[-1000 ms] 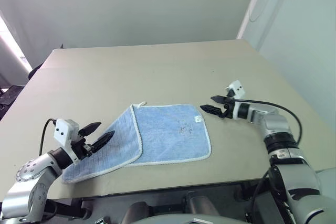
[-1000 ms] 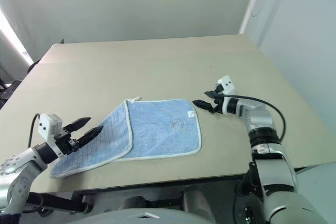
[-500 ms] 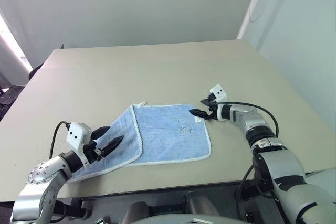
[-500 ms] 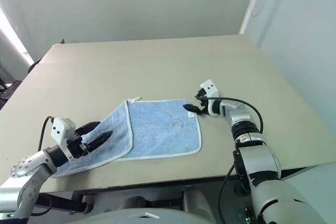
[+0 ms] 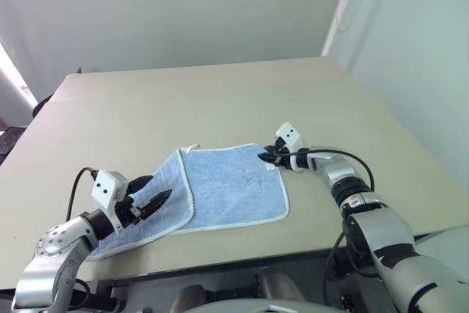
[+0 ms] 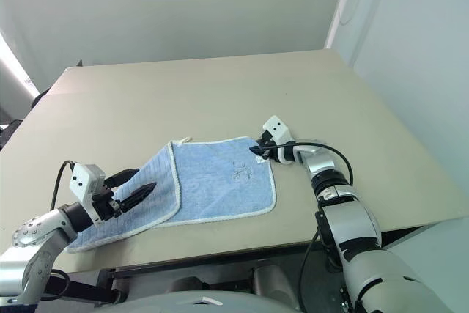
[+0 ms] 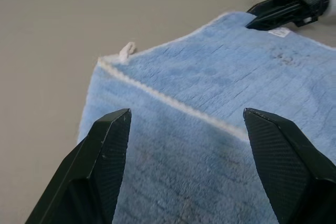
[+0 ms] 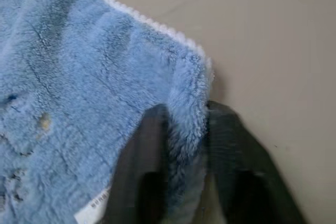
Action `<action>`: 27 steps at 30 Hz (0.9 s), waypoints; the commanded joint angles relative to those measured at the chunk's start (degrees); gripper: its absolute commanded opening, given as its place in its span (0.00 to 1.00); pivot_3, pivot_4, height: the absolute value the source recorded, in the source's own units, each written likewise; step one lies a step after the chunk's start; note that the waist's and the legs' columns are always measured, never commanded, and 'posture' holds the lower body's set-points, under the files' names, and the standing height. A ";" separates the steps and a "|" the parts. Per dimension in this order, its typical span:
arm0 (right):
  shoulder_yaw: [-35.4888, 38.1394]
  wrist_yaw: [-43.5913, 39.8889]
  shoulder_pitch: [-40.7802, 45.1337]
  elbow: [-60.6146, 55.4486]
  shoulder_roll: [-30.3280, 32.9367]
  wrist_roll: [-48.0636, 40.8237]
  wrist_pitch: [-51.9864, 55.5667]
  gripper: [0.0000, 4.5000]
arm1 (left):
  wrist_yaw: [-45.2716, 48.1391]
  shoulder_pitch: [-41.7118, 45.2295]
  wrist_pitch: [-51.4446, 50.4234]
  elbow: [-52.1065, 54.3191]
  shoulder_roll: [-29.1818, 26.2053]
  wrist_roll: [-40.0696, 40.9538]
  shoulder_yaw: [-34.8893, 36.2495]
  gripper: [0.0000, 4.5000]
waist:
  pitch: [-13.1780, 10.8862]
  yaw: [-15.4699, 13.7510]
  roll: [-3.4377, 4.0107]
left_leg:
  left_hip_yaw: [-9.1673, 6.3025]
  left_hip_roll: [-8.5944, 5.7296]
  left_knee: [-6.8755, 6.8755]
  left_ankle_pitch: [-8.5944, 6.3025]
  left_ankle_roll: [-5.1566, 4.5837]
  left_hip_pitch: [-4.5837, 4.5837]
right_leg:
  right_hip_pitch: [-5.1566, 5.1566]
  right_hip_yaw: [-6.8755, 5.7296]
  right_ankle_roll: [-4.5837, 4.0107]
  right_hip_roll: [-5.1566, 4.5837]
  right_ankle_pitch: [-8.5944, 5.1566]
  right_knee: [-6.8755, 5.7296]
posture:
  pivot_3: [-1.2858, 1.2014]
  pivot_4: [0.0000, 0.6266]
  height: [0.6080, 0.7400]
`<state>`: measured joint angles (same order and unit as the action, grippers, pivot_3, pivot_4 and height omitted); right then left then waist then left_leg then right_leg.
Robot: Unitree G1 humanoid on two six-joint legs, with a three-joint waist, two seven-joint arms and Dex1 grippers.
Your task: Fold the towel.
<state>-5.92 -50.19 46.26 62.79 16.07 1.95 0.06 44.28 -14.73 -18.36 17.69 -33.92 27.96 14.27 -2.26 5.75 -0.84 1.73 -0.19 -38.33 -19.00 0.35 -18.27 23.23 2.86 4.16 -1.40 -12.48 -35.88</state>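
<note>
The light-blue towel lies flat on the tan table, its left part folded over along a white-edged line. My right gripper is shut on the towel's far right corner, beside the small white tag. In the right wrist view the plush corner is pinched between the two fingers. My left gripper hovers open just above the folded left part, nothing between its fingers. From the left wrist, the corner loop and the right gripper are both visible.
The table's front edge runs close below the towel. Bare tabletop stretches behind and to both sides of the towel. A white wall stands past the table's right edge.
My right gripper has moved left and down onto the towel's far right corner and shut on it. The left gripper stays open over the fold.
</note>
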 commanded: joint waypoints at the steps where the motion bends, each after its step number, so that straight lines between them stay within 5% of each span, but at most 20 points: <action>1: 0.61 3.00 1.56 0.86 -0.33 0.46 0.16 0.01 | 1.04 0.29 -0.38 3.07 -1.28 -0.18 -0.96 0.80 | 0.00 0.00 0.00 | 0.00 -0.01 0.00 0.00 0.00 0.05 | -0.02 0.00 0.04 -0.01 -0.04 0.05 | 0.52 0.00 1.00; 17: 2.22 11.38 1.43 1.32 -0.88 -0.19 2.37 0.01 | -0.40 3.24 -0.69 -1.07 -1.66 -11.93 -16.07 0.80 | -0.02 -0.01 0.03 | -0.01 -0.07 -0.03 0.01 -0.01 0.04 | -0.13 0.07 0.03 -0.05 -0.02 0.05 | 0.52 0.00 1.00; 24: 2.57 12.31 1.42 1.44 -0.51 -0.54 2.78 0.01 | 0.04 2.84 -1.53 -1.00 -1.99 -13.15 -17.39 0.80 | -0.01 -0.06 0.02 | -0.01 -0.06 -0.03 0.01 -0.01 0.05 | -0.15 0.10 0.03 -0.14 -0.03 0.09 | 0.52 0.00 1.00; 27: 2.70 12.87 1.48 1.57 -0.59 -0.62 2.68 0.00 | 0.29 3.11 -1.26 -1.24 -1.88 -12.67 -16.91 0.67 | -0.02 -0.11 0.05 | -0.03 -0.05 -0.03 0.01 -0.01 0.05 | -0.15 0.10 0.03 -0.14 -0.03 0.09 | 0.52 0.00 1.00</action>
<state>-4.60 -40.93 47.34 64.30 14.23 1.10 2.19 44.07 -12.03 -19.49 15.98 -35.47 15.24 -2.77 -2.29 5.63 -0.79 1.70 -0.25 -38.36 -18.99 0.34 -18.21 23.08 2.96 4.20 -1.55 -12.51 -35.79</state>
